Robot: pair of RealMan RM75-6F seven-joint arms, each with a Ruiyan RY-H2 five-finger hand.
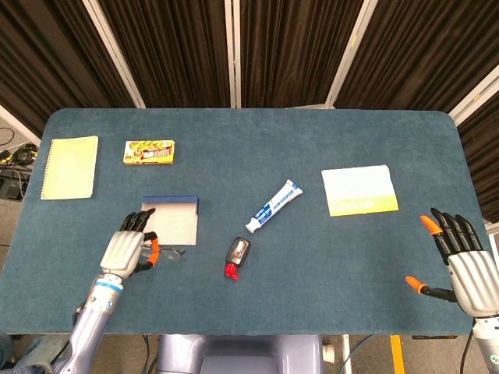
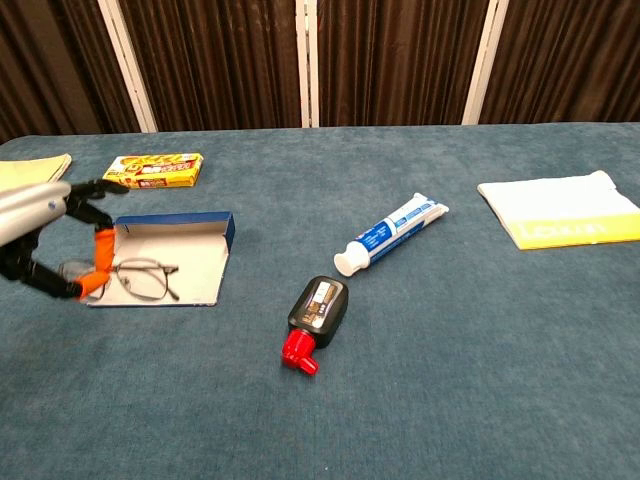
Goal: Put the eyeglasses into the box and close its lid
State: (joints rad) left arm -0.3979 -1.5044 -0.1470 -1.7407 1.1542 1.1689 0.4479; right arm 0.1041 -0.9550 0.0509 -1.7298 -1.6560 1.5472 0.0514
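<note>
The eyeglasses (image 2: 140, 278) are held by the left hand (image 2: 50, 240), pinched at the bridge between orange-tipped fingers (image 2: 100, 245), and hang just above the near edge of the box (image 2: 190, 262) in the chest view.

The bench (image 1: 312, 257) is seen carrying everything. The box lies flat and open near its left front, the blue-edged lid (image 2: 175, 221) standing at its far side. The left hand hovers at the box's near left corner. The right hand (image 1: 468, 269), well apart at the right edge, is spread wide and empty.

The grip is judged slight: the frame could swing or slip from so small a pinch. Were it released here, part may be left overhanging the box's rim, and the lid would then be blocked from closing.
</note>
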